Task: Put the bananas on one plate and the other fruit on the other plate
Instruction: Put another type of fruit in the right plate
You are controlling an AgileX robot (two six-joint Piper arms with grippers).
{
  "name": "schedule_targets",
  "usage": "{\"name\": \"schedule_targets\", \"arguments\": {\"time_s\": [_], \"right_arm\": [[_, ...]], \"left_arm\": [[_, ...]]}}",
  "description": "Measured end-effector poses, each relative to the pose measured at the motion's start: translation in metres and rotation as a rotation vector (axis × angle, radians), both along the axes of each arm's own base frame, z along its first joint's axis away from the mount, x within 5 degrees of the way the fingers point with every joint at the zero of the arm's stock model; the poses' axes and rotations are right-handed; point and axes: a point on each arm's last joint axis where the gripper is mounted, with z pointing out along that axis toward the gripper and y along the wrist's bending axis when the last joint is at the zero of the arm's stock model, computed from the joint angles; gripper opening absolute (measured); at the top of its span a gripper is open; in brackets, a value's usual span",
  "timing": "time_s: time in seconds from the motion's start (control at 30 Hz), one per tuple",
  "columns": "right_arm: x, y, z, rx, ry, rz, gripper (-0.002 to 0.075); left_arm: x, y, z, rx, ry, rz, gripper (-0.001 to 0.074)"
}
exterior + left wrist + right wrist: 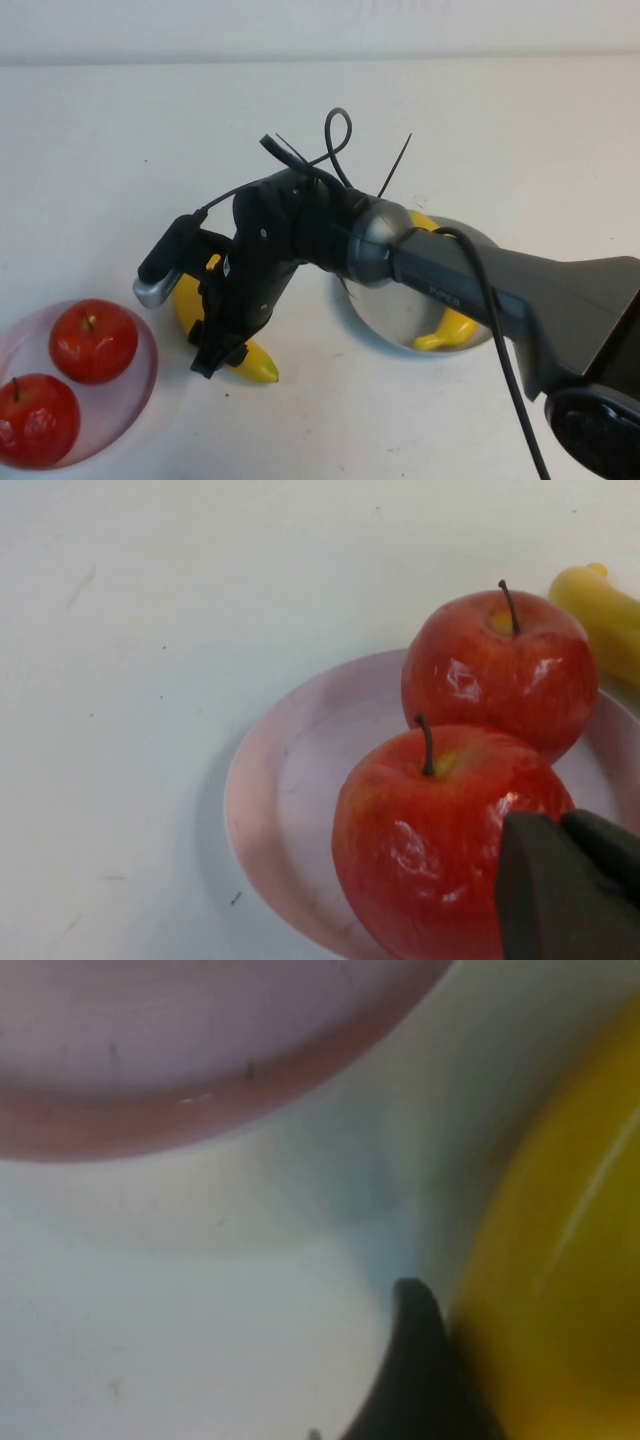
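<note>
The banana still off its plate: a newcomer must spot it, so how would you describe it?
It lies on the white table between the pink plate and grey-blue plate, under the right gripper. Unlike the plated banana, this banana rests on bare table.

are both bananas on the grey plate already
No, one banana lies in the grey-blue plate; the other banana is on the table under the right gripper.

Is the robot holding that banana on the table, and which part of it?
Cannot be told. The right gripper is down around the middle of the banana on the table, but contact is hidden. The left gripper holds nothing visible.
</note>
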Motion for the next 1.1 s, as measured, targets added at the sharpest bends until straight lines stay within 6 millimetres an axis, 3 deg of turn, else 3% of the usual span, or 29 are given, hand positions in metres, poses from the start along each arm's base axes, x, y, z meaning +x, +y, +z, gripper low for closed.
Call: {"name": "schedule_targets", "arguments": {"time_s": [0.1,0.3,0.43,0.6,0.7,0.87,1.1], "right_arm": [[0.001,0.001,-0.003,0.001,-0.003,-0.009,0.0398],[0.003,0.000,-0.002,0.025,0.035,-0.116,0.0307],[0.012,-0.014,0.019,0.069,0.055,-0.251,0.0307],[0.011,-0.054,0.067,0.151,0.028,-0.432,0.0306],[0.008,-0.092,0.079,0.160,0.043,-0.575,0.0305],[0.004,-0.136,0.067,0.148,0.072,-0.718,0.0305],[0.014,-0.151,0.034,0.096,0.107,-0.780,0.0305]], "left_arm": [[0.000,0.000,0.000,0.000,0.000,0.000,0.0001],[0.000,0.000,0.000,0.000,0.000,0.000,0.0001],[0.000,0.000,0.000,0.000,0.000,0.000,0.0001],[0.000,0.000,0.000,0.000,0.000,0.000,0.0001],[0.000,0.000,0.000,0.000,0.000,0.000,0.0001],[0.000,0.000,0.000,0.000,0.000,0.000,0.0001],[0.000,0.000,0.000,0.000,0.000,0.000,0.0001]]}}
